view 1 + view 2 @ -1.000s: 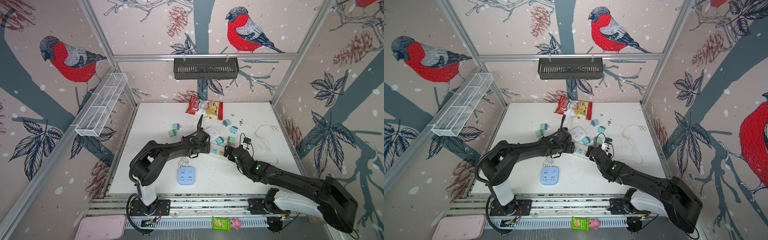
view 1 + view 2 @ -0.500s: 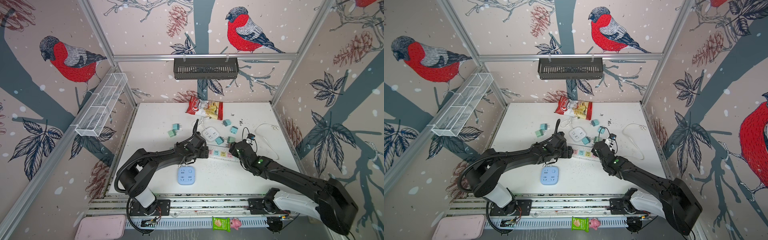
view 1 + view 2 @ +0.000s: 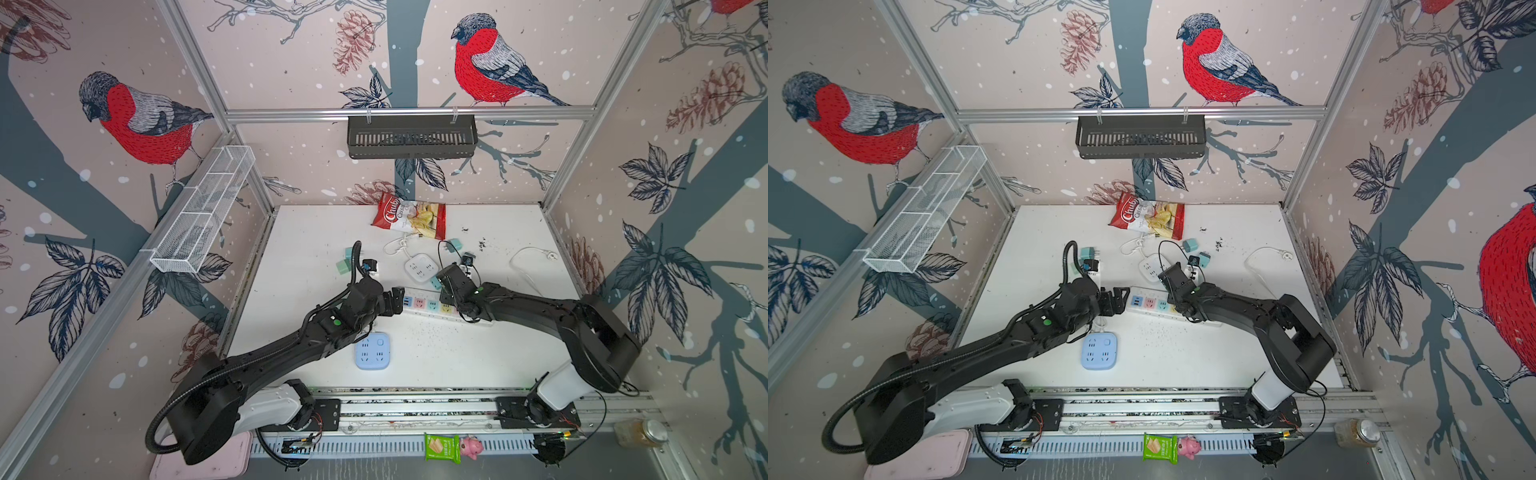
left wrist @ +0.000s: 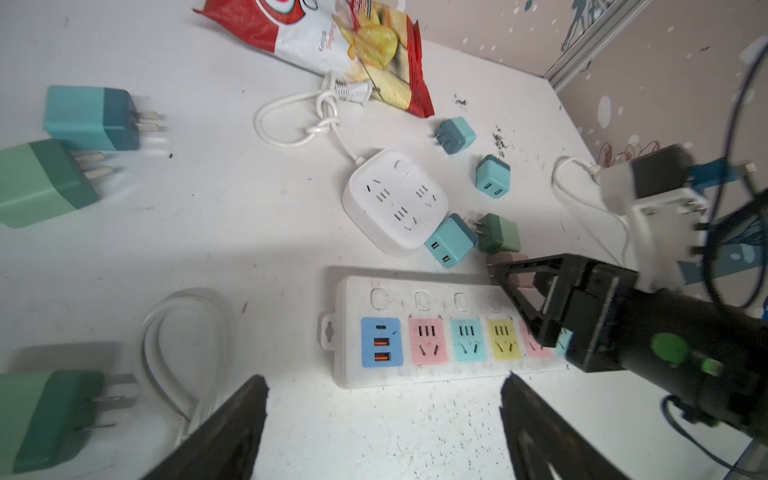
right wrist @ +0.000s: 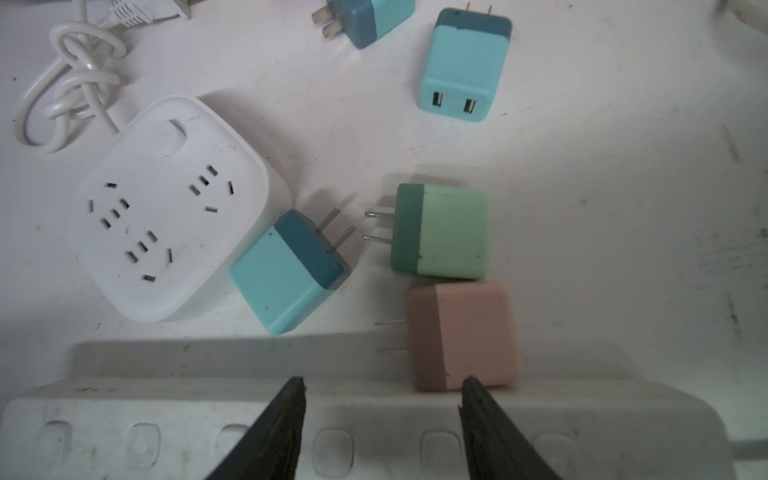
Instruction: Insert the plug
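1. right pincer point(image 5: 382, 380) is hovering low over the long white power strip w/ coloured sockets point(image 5: 374, 436), fingers apart, nothing between them. left pincer point(image 4: 384, 378) is also standing apart and empty, just short of the strip's usb end.
2. task's thing, judging by closeness, is the pink cube plug point(image 5: 463, 336). it's lying on its side just ahead of the right pincer, off toward one finger and not centred in the gap. it's resting against the strip's far edge, prongs pointing sideways, not down.
3. risk: closing from here is prob. catching only a corner, or nothing, so the plug is skidding or twisting away.
4. risk: light-green cube plug point(image 5: 442, 230) is sitting just beyond the pink one, maybe touching. a finger going in could be shoving both.
5. risk: nothing is holding the strip, so pressing prongs in could be sliding or tipping it. the prongs are also needing a turn first, and a tilted grip is inviting a jam.
6. risk: both pincers are working close at the same strip, so wrists could be clashing.
7. counts:
   - cube plugs 8: teal cube plugs point(image 4: 89, 118) 4, green 3, pink 1.
   - socket blocks 3: the strip, a white square socket hub point(image 5: 166, 208) ahead of the right pincer, and a pale-blue square socket hub point(image 3: 372, 351) behind the left pincer.
   - red-white crisp bag point(image 3: 409, 214): 1.
   - loose white cord w/ plug end point(image 3: 528, 266): 1.
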Robot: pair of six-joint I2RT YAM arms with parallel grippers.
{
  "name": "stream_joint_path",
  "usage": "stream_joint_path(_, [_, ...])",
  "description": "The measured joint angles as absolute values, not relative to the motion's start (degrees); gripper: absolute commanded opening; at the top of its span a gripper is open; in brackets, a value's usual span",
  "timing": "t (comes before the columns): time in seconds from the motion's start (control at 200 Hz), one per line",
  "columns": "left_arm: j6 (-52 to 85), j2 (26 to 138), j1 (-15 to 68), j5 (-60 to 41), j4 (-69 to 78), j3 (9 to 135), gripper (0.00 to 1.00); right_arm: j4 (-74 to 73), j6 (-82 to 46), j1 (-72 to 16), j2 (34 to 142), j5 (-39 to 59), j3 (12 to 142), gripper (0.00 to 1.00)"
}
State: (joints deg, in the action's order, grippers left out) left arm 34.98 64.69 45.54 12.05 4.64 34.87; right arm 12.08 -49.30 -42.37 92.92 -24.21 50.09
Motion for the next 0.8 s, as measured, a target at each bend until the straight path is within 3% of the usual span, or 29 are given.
stream_joint_path(0.3, [34.00,56.12,45.54,16.86,8.38,30.61,0.91,13.15,-47.81,-43.86,98.48,-24.73,54.04,0.60])
stream_joint_path(0.8, [32.56,56.34,45.54,19.53,8.49,30.68,0.91,12.51,-47.59,-48.25,98.43,-24.53,53.04,0.61])
